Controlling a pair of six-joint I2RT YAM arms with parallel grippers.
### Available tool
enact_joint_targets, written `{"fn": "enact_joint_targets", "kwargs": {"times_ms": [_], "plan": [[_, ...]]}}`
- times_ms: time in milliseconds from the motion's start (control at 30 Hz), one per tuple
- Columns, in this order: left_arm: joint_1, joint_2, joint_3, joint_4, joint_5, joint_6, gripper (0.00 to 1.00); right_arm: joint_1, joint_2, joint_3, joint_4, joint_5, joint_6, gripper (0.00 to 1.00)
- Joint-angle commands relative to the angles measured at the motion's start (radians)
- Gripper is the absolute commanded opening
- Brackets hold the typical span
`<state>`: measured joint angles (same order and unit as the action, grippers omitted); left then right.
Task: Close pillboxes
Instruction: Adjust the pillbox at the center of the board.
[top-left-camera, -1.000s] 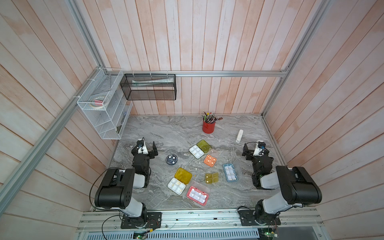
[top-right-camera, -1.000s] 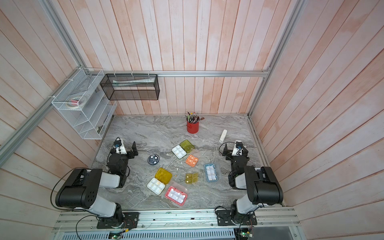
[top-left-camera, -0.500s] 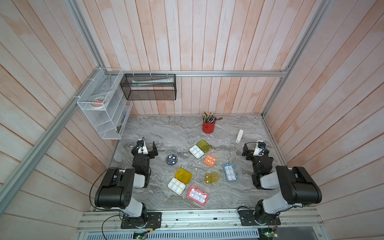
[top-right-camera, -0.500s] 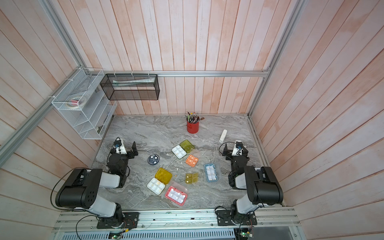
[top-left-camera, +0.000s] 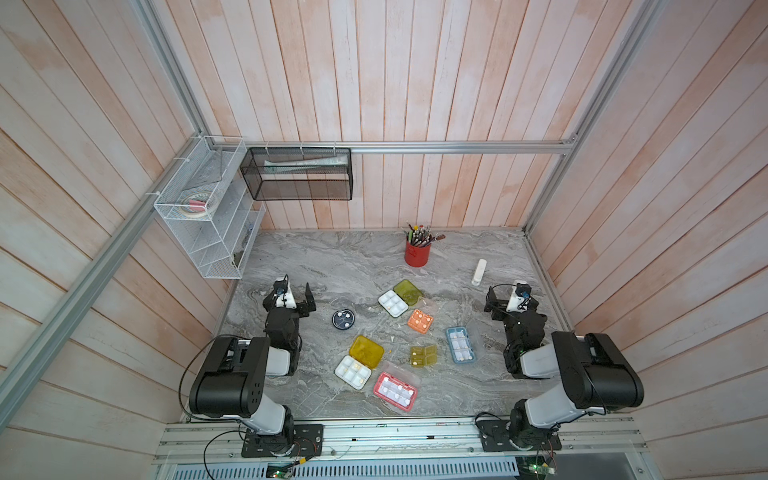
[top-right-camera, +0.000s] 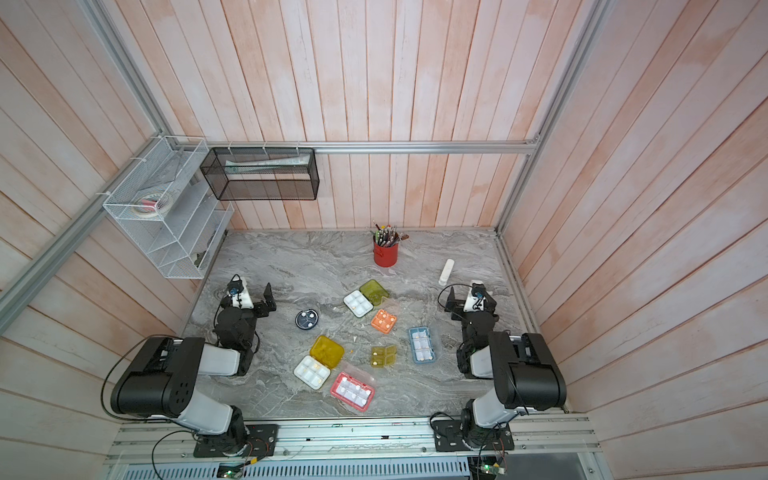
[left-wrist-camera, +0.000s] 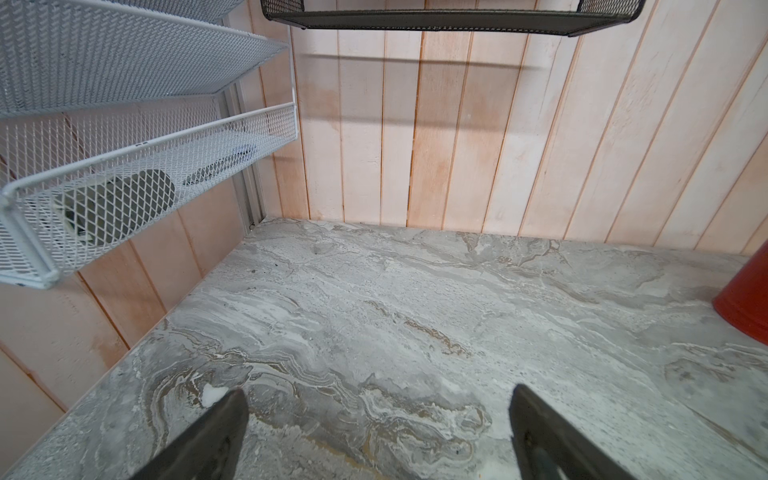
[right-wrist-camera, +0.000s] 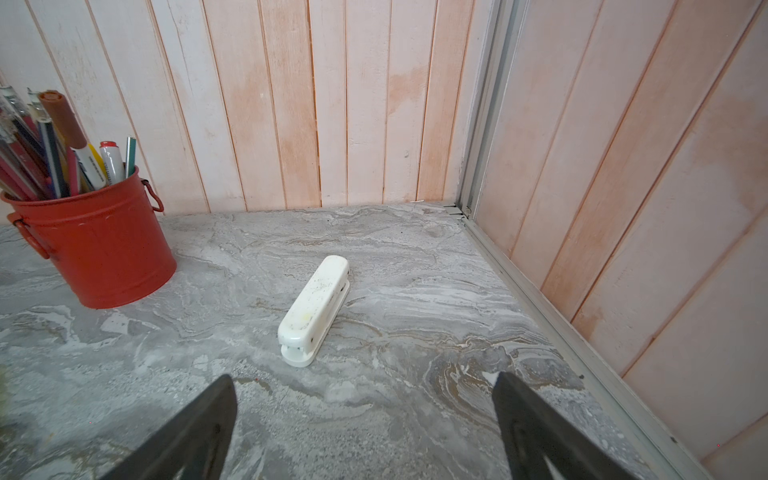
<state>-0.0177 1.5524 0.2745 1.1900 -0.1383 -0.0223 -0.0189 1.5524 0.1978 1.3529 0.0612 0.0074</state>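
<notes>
I noted no movement over the last second: the left gripper (left-wrist-camera: 378, 390) and right gripper (right-wrist-camera: 363, 377) sat spread and empty at opposite worktop (top-left-camera: 332, 257) edges, so closing had not begun. The pillboxes (top-left-camera: 419, 321) lay clustered mid-worktop between them, most lids laid back. Walls crowded both arms; the inward approach looked open.

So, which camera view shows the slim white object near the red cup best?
The right wrist view: there the slim white object lies close and large, ahead of the open right claw. In both top views it is only a small white bar. The left wrist view does not show it.
</notes>
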Motion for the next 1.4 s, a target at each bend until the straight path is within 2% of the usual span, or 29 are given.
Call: {"fn": "enact_joint_targets", "kwargs": {"times_ms": [0, 1000, 1133, 1267, 1367], "plan": [[0.006, 0.012, -0.013, 0.011, 0.0, -0.002, 1.0, -0.004, 0.011, 0.014, -0.009, -0.007, 0.014, 0.98], [0.006, 0.007, -0.014, 0.018, -0.01, 0.001, 1.0, -0.003, 0.008, 0.012, -0.008, -0.004, 0.014, 0.98], [0.005, -0.063, 0.007, -0.083, -0.059, -0.024, 1.0, -0.004, -0.028, 0.014, -0.043, 0.154, 0.073, 0.98], [0.004, -0.105, 0.029, -0.16, -0.1, -0.032, 1.0, -0.005, -0.105, 0.061, -0.19, 0.185, 0.078, 0.98], [0.004, -0.151, 0.088, -0.326, -0.153, -0.064, 1.0, -0.004, -0.189, 0.103, -0.329, 0.272, 0.11, 0.98]]}}
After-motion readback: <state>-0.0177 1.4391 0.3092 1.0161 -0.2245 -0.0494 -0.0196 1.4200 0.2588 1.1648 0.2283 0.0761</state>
